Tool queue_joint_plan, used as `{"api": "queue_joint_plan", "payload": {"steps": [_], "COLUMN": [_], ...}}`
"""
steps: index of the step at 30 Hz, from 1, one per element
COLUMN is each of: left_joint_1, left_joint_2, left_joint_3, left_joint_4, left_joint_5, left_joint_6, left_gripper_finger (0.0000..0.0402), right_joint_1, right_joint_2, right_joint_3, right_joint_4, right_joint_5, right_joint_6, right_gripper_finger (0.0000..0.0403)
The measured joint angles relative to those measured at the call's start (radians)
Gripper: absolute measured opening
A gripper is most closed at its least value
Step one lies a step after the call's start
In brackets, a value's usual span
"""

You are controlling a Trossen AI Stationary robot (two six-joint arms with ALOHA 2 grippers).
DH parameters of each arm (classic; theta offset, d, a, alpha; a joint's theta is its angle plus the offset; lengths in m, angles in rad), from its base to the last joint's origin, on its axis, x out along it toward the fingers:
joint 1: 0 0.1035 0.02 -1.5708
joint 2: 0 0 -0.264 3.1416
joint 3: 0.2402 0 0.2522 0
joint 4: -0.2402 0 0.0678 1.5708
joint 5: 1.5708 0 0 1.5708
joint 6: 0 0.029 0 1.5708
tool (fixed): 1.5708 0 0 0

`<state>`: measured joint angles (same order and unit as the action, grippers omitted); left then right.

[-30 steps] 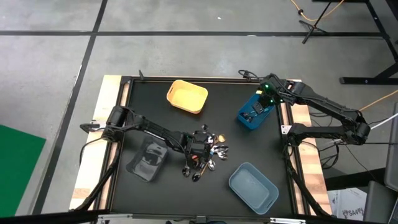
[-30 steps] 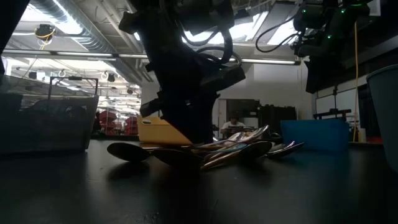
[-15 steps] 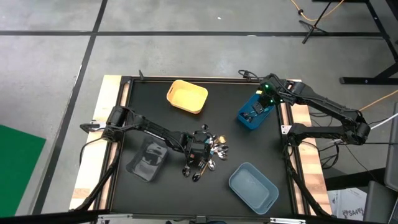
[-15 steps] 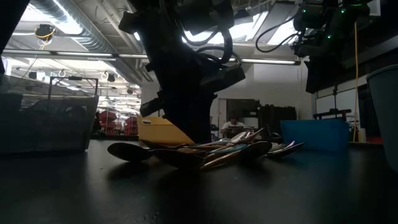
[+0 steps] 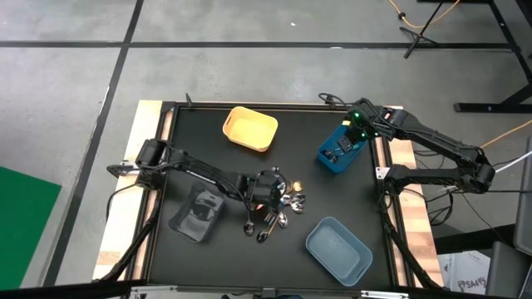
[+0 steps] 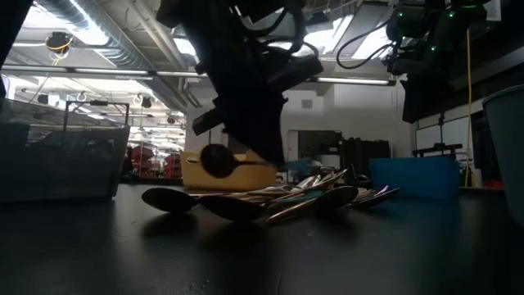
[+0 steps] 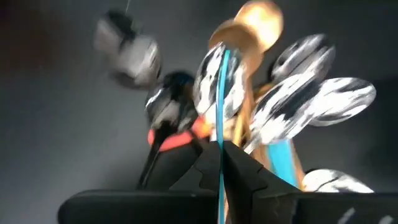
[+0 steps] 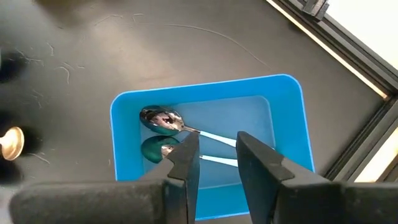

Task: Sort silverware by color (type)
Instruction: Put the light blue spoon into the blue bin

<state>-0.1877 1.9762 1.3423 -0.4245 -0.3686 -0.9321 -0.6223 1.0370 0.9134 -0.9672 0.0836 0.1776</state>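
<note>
On the far left of the black desk [image 5: 166,249] a clear rectangular bin [image 5: 197,211] is seen; what is in it cannot be told. Beside it, the left hand [image 5: 264,193] is closed on the thin light-blue handle of a silver spoon [image 7: 219,81], which is held just above the heap of small spoons with metal, gold, light-blue and orange parts [image 5: 278,209] at the middle of the desk. Such a spoon is judged to be light, stiff and slippery, so it is best taken by the narrow handle and not by the bowl. Behind the heap a yellow rectangular bin [image 5: 249,129] is placed, apparently empty. In front, to the right, a grey-blue bin [image 5: 338,247] is seen empty. At the right, the right hand [image 8: 214,163] is held partly open and empty over a bright blue bin [image 8: 292,112], where two spoons with light-blue handles [image 8: 171,134] are lying.
</note>
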Motion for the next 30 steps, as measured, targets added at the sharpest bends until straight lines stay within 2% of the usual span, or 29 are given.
{"api": "queue_joint_plan", "payload": {"steps": [4,9,15,20,30], "left_joint_1": [0.013,0.033,0.068,0.101,0.181], "left_joint_2": [0.000,0.001,0.001,0.001,0.001], "left_joint_3": [0.000,0.000,0.000,0.000,0.000], "left_joint_4": [0.032,0.099,0.284,0.436,0.718], "left_joint_5": [-0.007,-0.015,-0.018,-0.061,-0.067], "left_joint_6": [0.022,0.067,0.182,0.300,0.448], "left_gripper_finger": [0.0001,0.0001,0.0000,0.0000,0.0000], "right_joint_1": [0.000,0.001,0.001,0.001,0.001], "right_joint_2": [0.000,0.000,0.000,0.000,0.000], "right_joint_3": [0.000,0.000,0.000,0.000,0.000], "right_joint_4": [0.001,0.025,0.122,0.206,0.271], "right_joint_5": [-0.041,-0.166,-0.355,-0.464,-0.549], "right_joint_6": [0.001,0.001,0.001,0.001,0.000], "right_gripper_finger": [0.0095,0.0095,0.0095,0.0095,0.0095]}}
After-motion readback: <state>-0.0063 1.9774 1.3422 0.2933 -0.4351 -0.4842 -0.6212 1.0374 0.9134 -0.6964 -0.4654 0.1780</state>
